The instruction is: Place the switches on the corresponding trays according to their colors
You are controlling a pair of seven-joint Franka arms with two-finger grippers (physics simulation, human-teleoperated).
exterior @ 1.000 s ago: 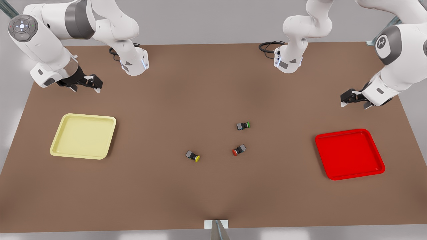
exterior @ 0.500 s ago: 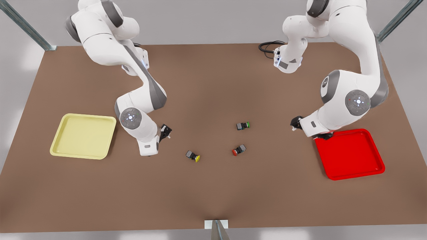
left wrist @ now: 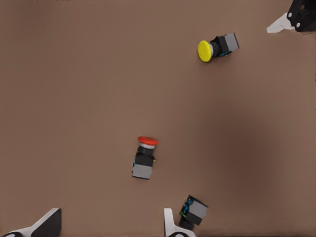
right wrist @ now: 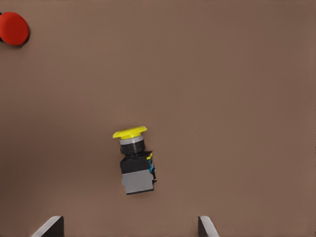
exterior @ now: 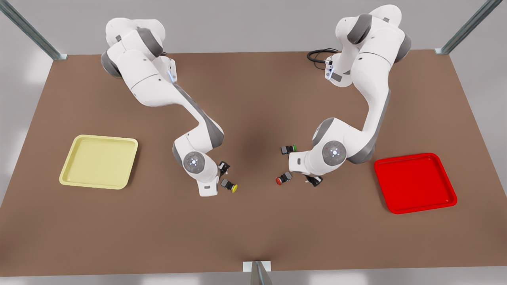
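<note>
left end effector (left wrist: 106, 224), fingers apart, hovers over the boxy, round-capped red switch (left wrist: 143, 158); right end effector (right wrist: 131, 227), fingers apart, over the yellow switch (right wrist: 133, 160) on the matte brown surface (exterior: 253, 229).

Brown table (exterior: 253, 229) (three switches (exterior: 229, 185) mid-surface) with yellow tray (exterior: 99, 161), red tray (exterior: 415, 183).

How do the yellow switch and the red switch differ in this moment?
The yellow switch has a yellow cap; the red switch has a red one. The yellow switch lies nearer the yellow tray, under the right gripper; the red switch nearer the red tray, under the left gripper. Both lie on their sides, ungrasped.
</note>
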